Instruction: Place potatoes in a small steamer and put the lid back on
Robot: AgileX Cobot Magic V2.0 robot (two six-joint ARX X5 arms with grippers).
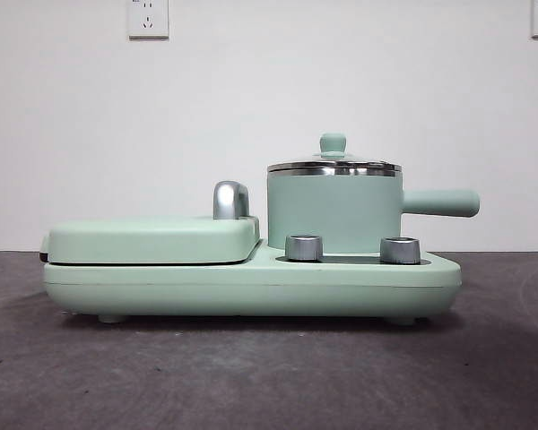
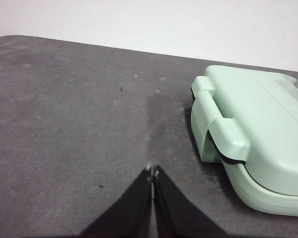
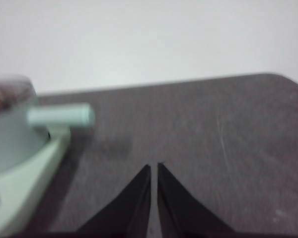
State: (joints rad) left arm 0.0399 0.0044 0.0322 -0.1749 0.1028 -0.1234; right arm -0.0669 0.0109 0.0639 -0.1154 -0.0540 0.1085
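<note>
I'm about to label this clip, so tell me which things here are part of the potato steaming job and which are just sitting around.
Part of the job:
- small steamer, on the base
- lid, on the steamer
- left gripper and right gripper, both shut, over bare table
No potato shows in any view.

Just there:
- grill plate, closed
- two knobs
- wall sockets

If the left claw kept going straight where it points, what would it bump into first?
Probably nothing. The left claw points across bare gray table toward the far wall. The mint grill plate sits off to one side, though depth is hard to judge.
</note>
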